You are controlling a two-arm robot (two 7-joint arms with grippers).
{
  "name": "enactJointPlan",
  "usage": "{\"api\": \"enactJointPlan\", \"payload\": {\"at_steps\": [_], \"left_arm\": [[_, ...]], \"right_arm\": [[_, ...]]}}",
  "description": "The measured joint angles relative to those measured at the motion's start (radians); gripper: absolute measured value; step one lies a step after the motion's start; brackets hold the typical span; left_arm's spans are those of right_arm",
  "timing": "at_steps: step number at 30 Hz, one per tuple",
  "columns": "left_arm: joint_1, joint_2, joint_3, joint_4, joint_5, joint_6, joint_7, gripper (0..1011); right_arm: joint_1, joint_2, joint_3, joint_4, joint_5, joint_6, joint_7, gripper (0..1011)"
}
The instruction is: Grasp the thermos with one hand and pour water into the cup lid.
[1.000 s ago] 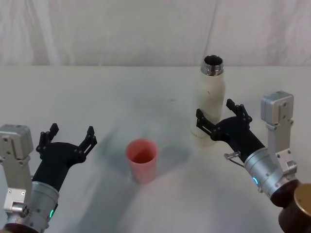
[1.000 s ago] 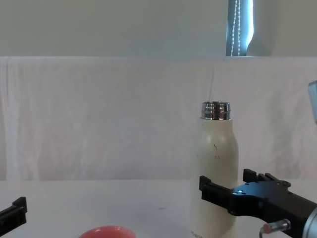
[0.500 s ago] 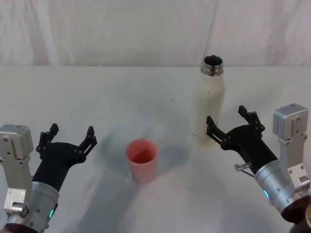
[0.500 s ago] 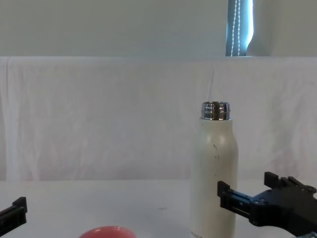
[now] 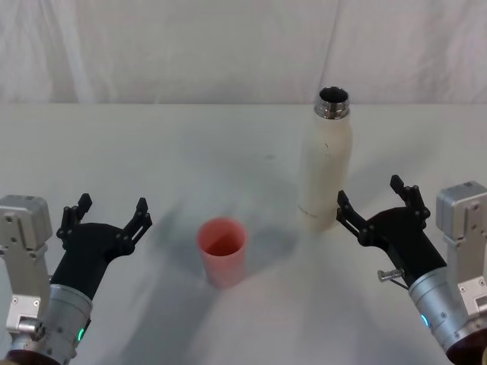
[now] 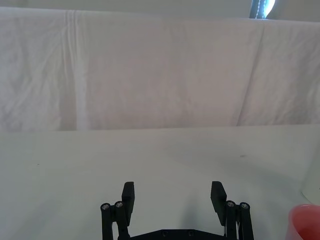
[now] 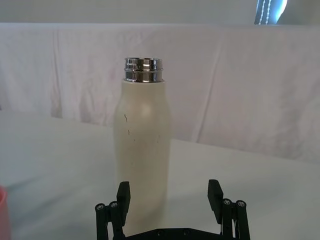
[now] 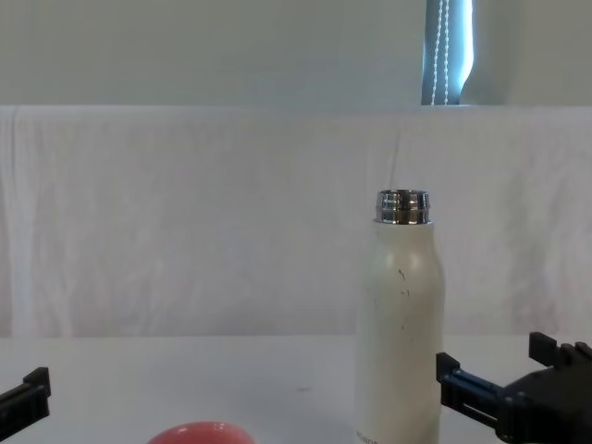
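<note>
The right claw [image 5: 378,205] hangs just above the desk [image 5: 152,152] with its two black fingers spread wide and nothing between them. It sits just beside the thermos [image 5: 325,161], toward the desk's right edge and a little nearer the front edge, apart from the bottle's wall. From the right wrist view the claw's two fingers [image 7: 123,196] stand on either side of a gap, with the thermos [image 7: 142,150] upright beyond them and the bottle's base lined up with one finger more than with the middle of the gap.

The thermos stands on its base, long axis vertical, its open steel neck [image 5: 333,103] pointing straight up. It is in the right half of the desk, roughly midway between front and back edges. In the chest view its cream body [image 8: 400,333] rises well above the right claw [image 8: 504,388] at its side.

The cup lid [image 5: 222,251] stands upright, mouth up, near the middle of the desk toward the front edge, well apart from the thermos.

The left claw [image 5: 106,217] rests idle near the desk's front-left corner, fingers spread and empty, apart from the cup lid.
</note>
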Motion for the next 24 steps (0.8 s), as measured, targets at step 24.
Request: {"api": "enactJointPlan", "payload": {"at_steps": [24], "left_arm": [[0.000, 0.000, 0.000, 0.000, 0.000, 0.000, 0.000, 1001]], "right_arm": [[-0.072, -0.036, 0.027, 0.019, -0.077, -0.062, -0.027, 1001]]}}
